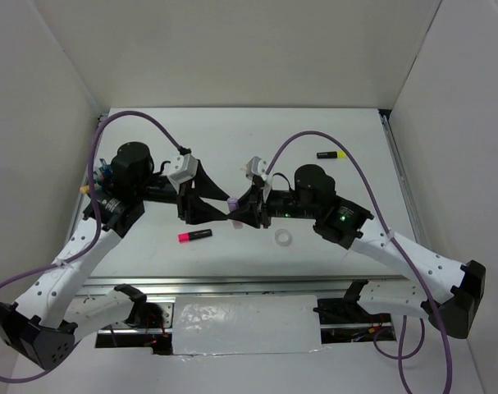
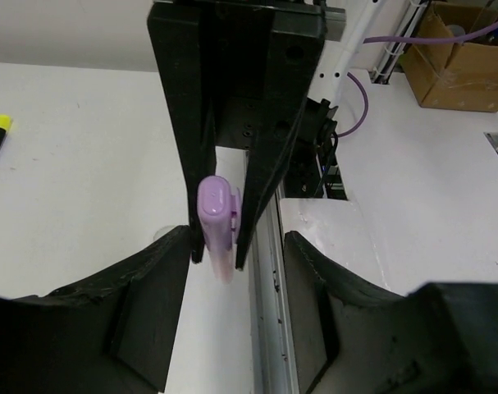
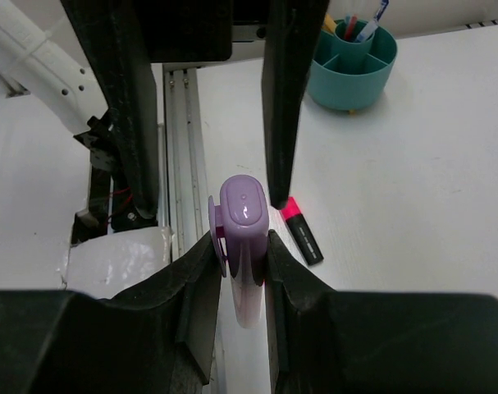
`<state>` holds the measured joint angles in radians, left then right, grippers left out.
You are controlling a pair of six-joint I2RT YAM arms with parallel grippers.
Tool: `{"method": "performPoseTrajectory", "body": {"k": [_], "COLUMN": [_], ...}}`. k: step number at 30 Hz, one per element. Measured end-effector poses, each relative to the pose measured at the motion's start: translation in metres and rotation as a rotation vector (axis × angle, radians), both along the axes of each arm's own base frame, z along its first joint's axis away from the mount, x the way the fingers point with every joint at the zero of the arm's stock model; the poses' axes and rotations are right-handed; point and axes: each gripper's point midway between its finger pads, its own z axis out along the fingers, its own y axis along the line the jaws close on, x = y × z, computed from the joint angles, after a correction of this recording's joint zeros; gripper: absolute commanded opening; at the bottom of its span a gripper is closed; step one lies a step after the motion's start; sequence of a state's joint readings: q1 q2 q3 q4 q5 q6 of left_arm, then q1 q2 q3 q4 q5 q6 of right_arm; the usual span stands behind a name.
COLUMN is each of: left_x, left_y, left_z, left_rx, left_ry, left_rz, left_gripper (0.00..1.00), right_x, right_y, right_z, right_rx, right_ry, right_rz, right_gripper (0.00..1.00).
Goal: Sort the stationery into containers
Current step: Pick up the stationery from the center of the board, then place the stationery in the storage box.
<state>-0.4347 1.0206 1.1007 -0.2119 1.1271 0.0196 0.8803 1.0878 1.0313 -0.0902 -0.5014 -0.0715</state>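
Observation:
A lilac marker [image 1: 232, 199] hangs above the middle of the table, and my right gripper [image 3: 242, 246] is shut on its barrel, cap end [image 3: 244, 205] sticking out. My left gripper [image 2: 236, 242] faces it, open, one finger on each side of the marker [image 2: 217, 222] and neither touching it. A pink marker [image 1: 194, 236] lies on the table below the left gripper, seen also as the pink marker [image 3: 302, 230] in the right wrist view. A clear tape ring [image 1: 283, 238] lies near the right gripper [image 1: 247, 209]. A black-yellow marker [image 1: 332, 153] lies at the back right. The teal cup [image 3: 351, 61] holds pens.
In the top view the teal cup is mostly hidden behind the left arm [image 1: 125, 176]. An aluminium rail [image 2: 269, 312] runs along the table's near edge. White walls enclose the table on three sides. A cardboard box [image 2: 466, 66] stands beyond the table.

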Motion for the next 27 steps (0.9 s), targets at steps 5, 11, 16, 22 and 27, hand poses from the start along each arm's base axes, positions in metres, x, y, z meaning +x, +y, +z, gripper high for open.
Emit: {"method": "performPoseTrajectory", "body": {"k": [5, 11, 16, 22, 27], "left_x": [0.005, 0.007, 0.008, 0.009, 0.012], "left_y": [-0.005, -0.009, -0.012, -0.013, -0.012], "left_z": [-0.003, -0.001, 0.001, 0.000, -0.002], "left_rx": [0.004, -0.005, -0.013, -0.012, -0.004], "left_ry": [0.009, 0.041, 0.065, 0.072, 0.080], "left_rz": [0.006, 0.005, 0.002, 0.004, 0.022], "left_gripper": [0.57, 0.47, 0.31, 0.05, 0.00], "right_x": [-0.006, -0.005, -0.002, 0.000, 0.003], "right_y": [0.004, 0.005, 0.007, 0.007, 0.006], "right_z": [0.000, -0.003, -0.008, -0.009, -0.010], "right_rx": [-0.001, -0.008, -0.020, -0.021, -0.021], "right_ry": [0.000, 0.004, 0.009, 0.012, 0.032], "right_rz": [0.019, 0.014, 0.011, -0.002, -0.026], "right_gripper": [0.00, 0.00, 0.00, 0.01, 0.56]}}
